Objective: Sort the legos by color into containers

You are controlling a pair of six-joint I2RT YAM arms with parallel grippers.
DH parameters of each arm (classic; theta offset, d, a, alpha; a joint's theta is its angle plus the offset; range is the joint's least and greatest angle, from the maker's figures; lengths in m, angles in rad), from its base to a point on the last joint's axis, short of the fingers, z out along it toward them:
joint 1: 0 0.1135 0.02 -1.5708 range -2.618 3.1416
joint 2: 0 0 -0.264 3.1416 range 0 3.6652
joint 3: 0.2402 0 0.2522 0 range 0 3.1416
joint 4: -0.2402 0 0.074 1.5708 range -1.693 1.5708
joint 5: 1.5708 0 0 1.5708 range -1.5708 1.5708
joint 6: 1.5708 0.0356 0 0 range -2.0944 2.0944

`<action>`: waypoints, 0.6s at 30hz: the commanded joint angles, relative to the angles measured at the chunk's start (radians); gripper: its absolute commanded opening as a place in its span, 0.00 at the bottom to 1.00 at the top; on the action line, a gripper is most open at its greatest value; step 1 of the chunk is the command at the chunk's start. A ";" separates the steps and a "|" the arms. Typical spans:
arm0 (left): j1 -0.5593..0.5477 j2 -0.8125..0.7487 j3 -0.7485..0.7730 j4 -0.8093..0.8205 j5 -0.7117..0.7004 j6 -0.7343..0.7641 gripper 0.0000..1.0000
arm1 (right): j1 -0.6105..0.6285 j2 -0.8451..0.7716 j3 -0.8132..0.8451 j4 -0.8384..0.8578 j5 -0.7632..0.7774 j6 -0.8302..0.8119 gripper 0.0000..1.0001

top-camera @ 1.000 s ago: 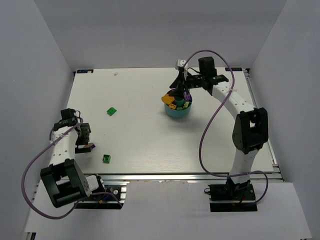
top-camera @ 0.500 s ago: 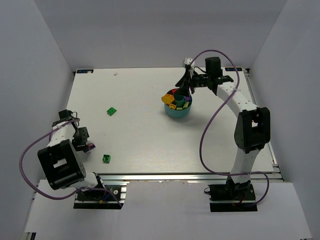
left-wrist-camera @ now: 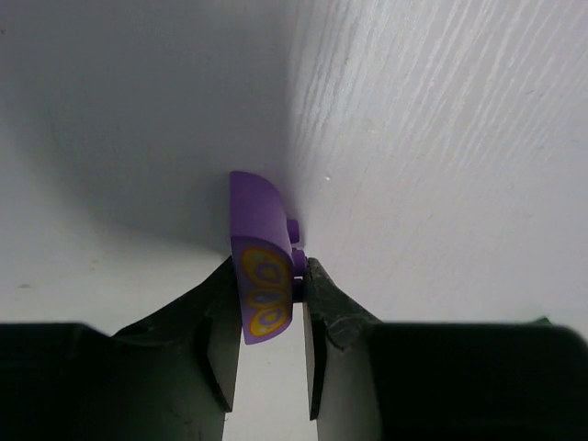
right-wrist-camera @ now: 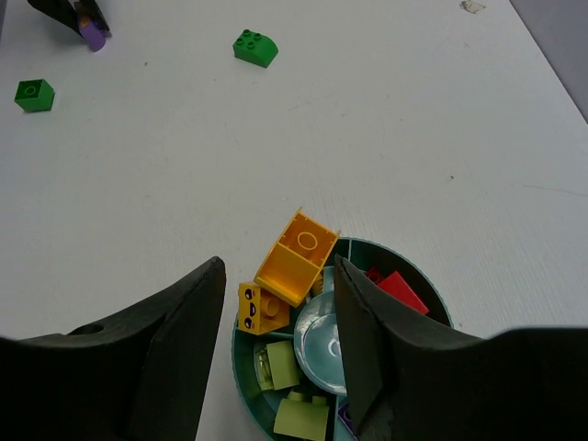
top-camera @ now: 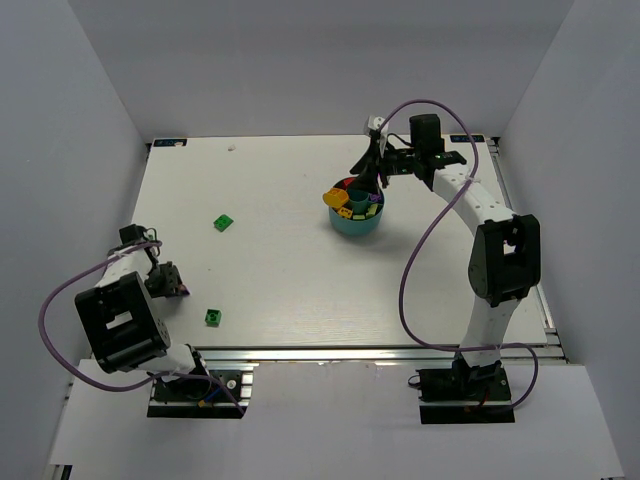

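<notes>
Legos (right-wrist-camera: 292,265) fill most wedges of the teal dish (top-camera: 355,227), grouped by colour. One purple brick (left-wrist-camera: 262,276) stands on edge on the table (top-camera: 300,260) near its left side. The left gripper (left-wrist-camera: 270,265) pinches it across its narrow width, probably for a firm carry to the dish. The right gripper (right-wrist-camera: 277,265) hovers over the dish, jaws apart and empty. Two green bricks (right-wrist-camera: 255,48) lie loose, well apart from it.

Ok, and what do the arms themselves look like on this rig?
Both the left arm and right arm have white links with bulky black joints. A purple cable loops loosely along each. The left claw and right claw have black, matte fingers. No markings visible.
</notes>
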 commanded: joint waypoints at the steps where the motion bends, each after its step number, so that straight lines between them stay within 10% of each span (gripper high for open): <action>1: 0.007 -0.042 0.007 0.036 0.046 0.026 0.29 | -0.002 -0.055 -0.004 -0.014 -0.006 -0.002 0.56; 9: -0.063 -0.216 0.033 0.166 0.276 0.118 0.04 | 0.042 -0.016 0.103 -0.105 0.012 0.184 0.44; 18: -0.493 -0.184 0.141 0.488 0.411 0.112 0.00 | 0.148 -0.019 0.134 -0.072 0.058 0.595 0.54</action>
